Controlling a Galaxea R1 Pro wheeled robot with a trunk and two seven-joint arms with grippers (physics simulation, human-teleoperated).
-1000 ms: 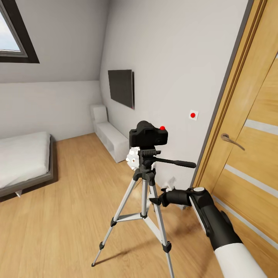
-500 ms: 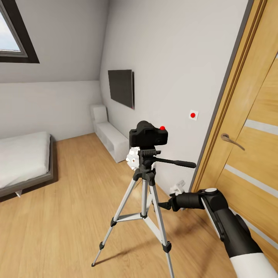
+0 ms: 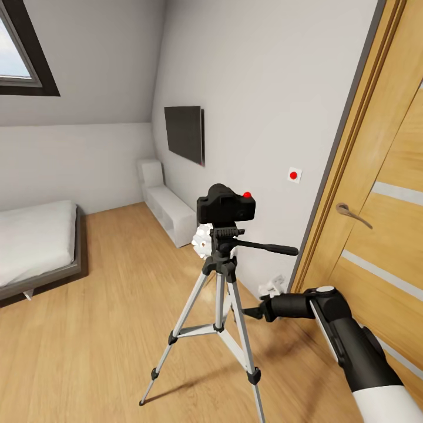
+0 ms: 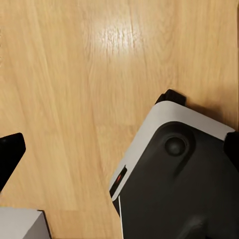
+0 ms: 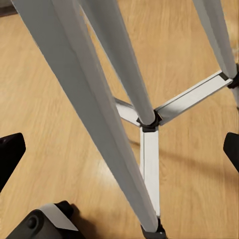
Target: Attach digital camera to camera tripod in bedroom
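The digital camera (image 3: 226, 207), black with a red dot, sits on the black head of the camera tripod (image 3: 218, 282), which stands on the bedroom's wood floor. The pan handle (image 3: 270, 248) points right. My right gripper (image 3: 248, 312) hangs low beside the tripod's right leg, apart from it, and is open. In the right wrist view the silver legs (image 5: 94, 114) and their centre brace cross close in front, with the black fingertips (image 5: 11, 149) spread wide. My left gripper (image 4: 119, 149) is open over the floor beside my base (image 4: 179, 179).
A wooden door (image 3: 376, 194) with a handle (image 3: 352, 214) fills the right side. A bed (image 3: 35, 247) lies at the left, a low white shelf (image 3: 167, 205) and dark wall screen (image 3: 185, 134) behind the tripod. A small white object (image 3: 271, 288) lies by the wall.
My right arm has drawn back to the right and down, away from the tripod's legs. The camera and tripod have not moved.
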